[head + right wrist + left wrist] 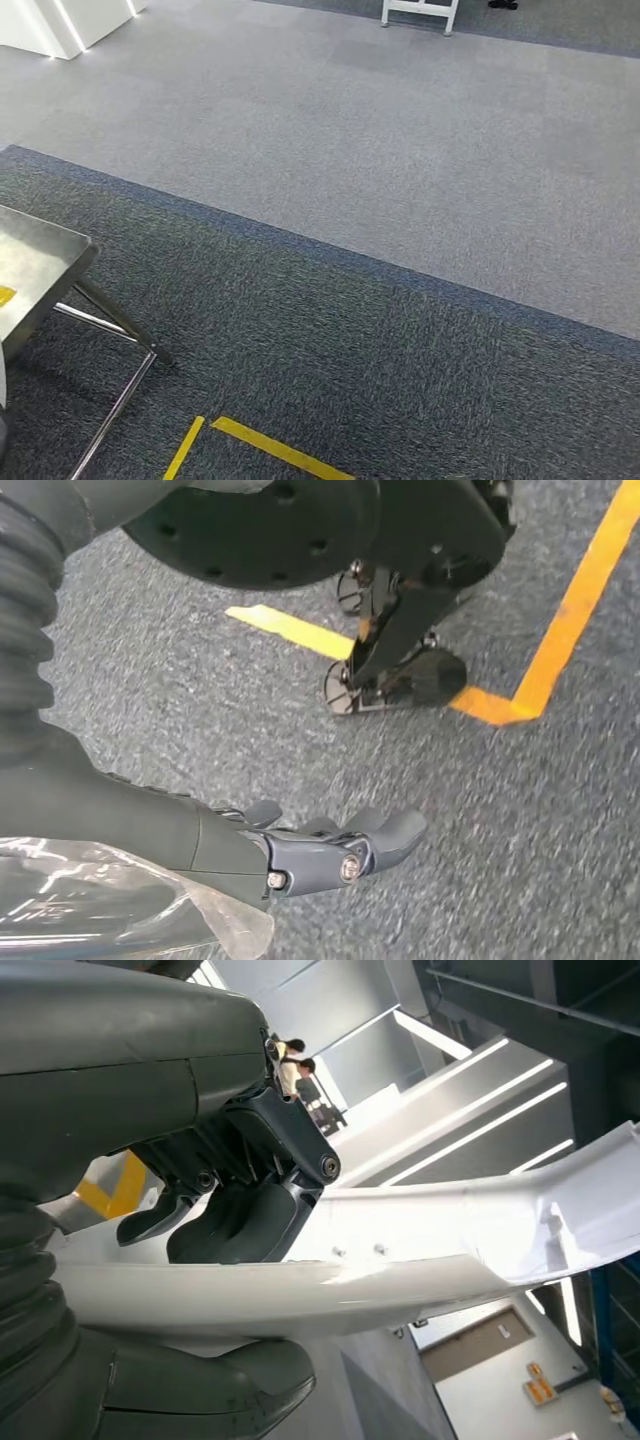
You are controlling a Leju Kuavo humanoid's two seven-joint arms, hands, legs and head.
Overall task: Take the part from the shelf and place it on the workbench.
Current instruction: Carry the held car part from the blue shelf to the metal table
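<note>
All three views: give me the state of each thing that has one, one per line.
White part: gripped by the left robot hand, off any surface.
Left robot hand: thumb and fingers closed around the white part.
Right robot hand: holds nothing, fingers straight and close together, hanging above the carpet.
Metal table: standing on the carpet, the top's visible corner bare but for a yellow mark.

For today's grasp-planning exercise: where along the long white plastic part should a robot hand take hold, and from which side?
Grip the long white glossy plastic part across its narrow strip section, thumb on one face and fingers on the other, as the left robot hand does. The wide flared end looks too broad to span.
</note>
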